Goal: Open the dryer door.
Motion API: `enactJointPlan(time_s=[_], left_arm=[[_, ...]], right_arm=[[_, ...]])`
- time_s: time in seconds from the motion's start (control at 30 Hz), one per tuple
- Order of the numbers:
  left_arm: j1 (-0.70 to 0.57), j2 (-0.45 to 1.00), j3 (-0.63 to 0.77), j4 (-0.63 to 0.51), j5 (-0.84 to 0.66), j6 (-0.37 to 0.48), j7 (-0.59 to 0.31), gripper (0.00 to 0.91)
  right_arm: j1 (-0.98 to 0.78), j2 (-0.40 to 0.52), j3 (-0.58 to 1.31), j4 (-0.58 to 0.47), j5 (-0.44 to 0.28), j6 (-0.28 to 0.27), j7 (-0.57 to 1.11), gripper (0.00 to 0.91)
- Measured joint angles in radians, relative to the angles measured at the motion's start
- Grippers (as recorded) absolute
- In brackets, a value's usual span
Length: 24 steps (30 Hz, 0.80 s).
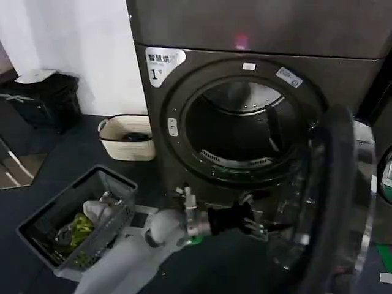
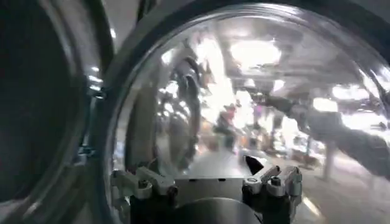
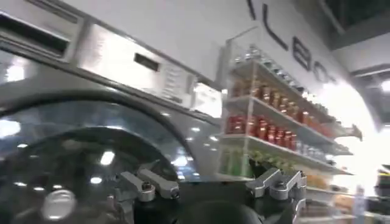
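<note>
The dryer door (image 1: 334, 202) stands swung wide to the right of the machine, its chrome ring and dark inner rim edge-on in the head view. The drum opening (image 1: 239, 131) is fully exposed. My left arm reaches in low from the front, and my left gripper (image 1: 260, 225) sits open just inside the door's inner face. In the left wrist view the domed glass (image 2: 256, 91) looms close ahead of the left gripper (image 2: 207, 173), with nothing between the fingers. My right gripper (image 3: 207, 182) is open and idle, facing another machine's front.
A grey crate (image 1: 107, 177) with clothes sits on the floor at the front left, a cream basket (image 1: 122, 147) beside the dryer, a black bin (image 1: 43, 98) farther left. The neighbouring machine (image 1: 384, 177) is at the right edge. A shelf of bottles (image 3: 274, 122) shows beyond.
</note>
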Motion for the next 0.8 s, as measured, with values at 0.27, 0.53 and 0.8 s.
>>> enactJointPlan(time_s=[0.27, 0.53, 0.8], left_arm=[[-0.071, -0.067, 0.075, 0.055, 0.017, -0.012, -0.032, 0.907], [-0.121, -0.14, 0.11, 0.116, 0.028, -0.012, -0.061, 0.907], [-0.154, -0.225, 0.126, 0.188, 0.084, -0.052, -0.112, 0.907]], right_arm=[[-0.026, -0.007, 0.075, -0.025, -0.042, -0.029, 0.031, 0.907], [-0.051, -0.011, 0.152, -0.03, -0.055, -0.093, 0.05, 0.907], [-0.069, -0.023, 0.22, -0.051, -0.059, -0.107, 0.053, 0.907]])
